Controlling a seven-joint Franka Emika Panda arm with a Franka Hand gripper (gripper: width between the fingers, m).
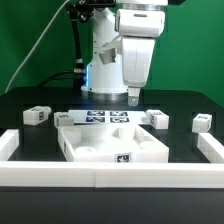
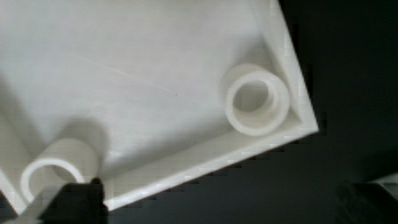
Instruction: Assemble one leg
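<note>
With the gripper (image 1: pixel 134 98) spread and empty over the square top (image 1: pixel 110 142), a descent here could strike that panel and miss the nearest leg (image 1: pixel 156 118) (lying on the table (image 1: pixel 185 108) just beside its corner).

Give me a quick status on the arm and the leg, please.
Gripper open, empty, hanging above the square piece. Nearest leg loose on the table, not gripped. No obstruction seen between them.
</note>
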